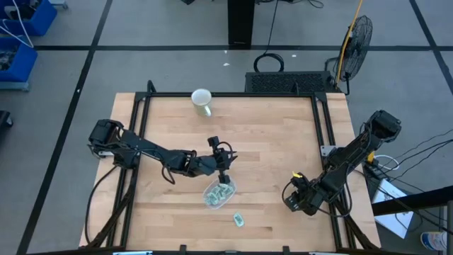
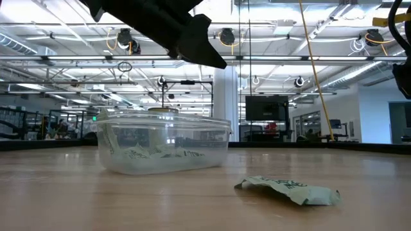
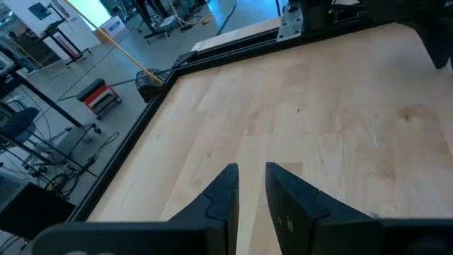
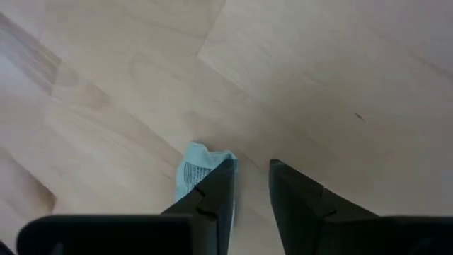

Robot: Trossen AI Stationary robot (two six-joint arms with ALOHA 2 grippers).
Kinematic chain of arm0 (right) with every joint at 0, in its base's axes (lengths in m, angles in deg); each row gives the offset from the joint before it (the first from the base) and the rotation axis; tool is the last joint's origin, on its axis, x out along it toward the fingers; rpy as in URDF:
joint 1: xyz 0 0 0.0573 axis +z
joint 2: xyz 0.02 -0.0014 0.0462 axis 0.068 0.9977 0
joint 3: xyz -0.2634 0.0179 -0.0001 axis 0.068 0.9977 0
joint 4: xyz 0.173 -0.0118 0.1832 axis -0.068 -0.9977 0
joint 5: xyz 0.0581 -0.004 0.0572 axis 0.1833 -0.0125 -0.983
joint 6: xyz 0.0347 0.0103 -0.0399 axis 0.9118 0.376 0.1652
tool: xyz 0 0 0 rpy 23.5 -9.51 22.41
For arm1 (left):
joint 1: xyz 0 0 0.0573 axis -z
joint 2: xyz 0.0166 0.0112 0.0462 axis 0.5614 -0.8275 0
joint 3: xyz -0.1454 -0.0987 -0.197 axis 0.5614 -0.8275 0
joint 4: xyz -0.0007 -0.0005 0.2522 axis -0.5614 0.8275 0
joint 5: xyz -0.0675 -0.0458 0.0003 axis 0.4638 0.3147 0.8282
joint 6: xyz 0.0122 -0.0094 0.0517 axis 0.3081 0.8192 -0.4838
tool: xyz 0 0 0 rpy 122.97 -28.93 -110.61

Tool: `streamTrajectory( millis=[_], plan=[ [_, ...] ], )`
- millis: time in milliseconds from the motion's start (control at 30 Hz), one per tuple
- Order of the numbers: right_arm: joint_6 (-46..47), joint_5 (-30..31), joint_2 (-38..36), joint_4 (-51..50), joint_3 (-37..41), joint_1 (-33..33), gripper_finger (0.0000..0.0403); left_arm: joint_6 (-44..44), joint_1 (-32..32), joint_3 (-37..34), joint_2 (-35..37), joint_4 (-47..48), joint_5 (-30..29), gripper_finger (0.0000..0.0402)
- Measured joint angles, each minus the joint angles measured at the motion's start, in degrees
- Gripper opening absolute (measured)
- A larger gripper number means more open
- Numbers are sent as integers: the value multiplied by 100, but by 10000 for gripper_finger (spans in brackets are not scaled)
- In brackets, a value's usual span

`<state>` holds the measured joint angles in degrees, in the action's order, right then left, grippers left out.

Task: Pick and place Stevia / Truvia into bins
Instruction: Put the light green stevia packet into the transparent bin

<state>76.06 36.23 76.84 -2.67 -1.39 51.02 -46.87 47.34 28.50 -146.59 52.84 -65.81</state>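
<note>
The see-through bowl (image 1: 219,193) (image 2: 164,144) stands on its flat base on the table, with several pale green and white sachets (image 2: 160,154) lying in its bottom. One more sachet (image 1: 238,220) (image 2: 289,190) lies flat and crumpled on the wood, nearer the front edge. My left gripper (image 1: 226,174) (image 2: 209,58) (image 3: 251,173) hovers well above the table, beyond the bowl's far rim, open by a narrow gap and holding nothing. My right gripper (image 1: 290,203) (image 4: 253,170) waits low at the right, narrowly open and empty. The loose sachet (image 4: 192,168) shows beyond one of its fingers, partly hidden by it.
A white mug (image 1: 202,101) stands near the table's far edge, well away from both arms. A dark raised frame (image 1: 322,134) borders the table top. Bare wood lies between the bowl and the right gripper and across the far half.
</note>
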Motion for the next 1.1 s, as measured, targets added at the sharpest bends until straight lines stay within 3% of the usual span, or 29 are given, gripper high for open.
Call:
streamTrajectory(
  millis=[400,1100],
  plan=[
    [-317,365,14,612,7,-6,78,0,0,0,0,2,0,77],
    [-593,144,180,685,6,-1,61,0,0,0,0,4,0,77]
  ],
)
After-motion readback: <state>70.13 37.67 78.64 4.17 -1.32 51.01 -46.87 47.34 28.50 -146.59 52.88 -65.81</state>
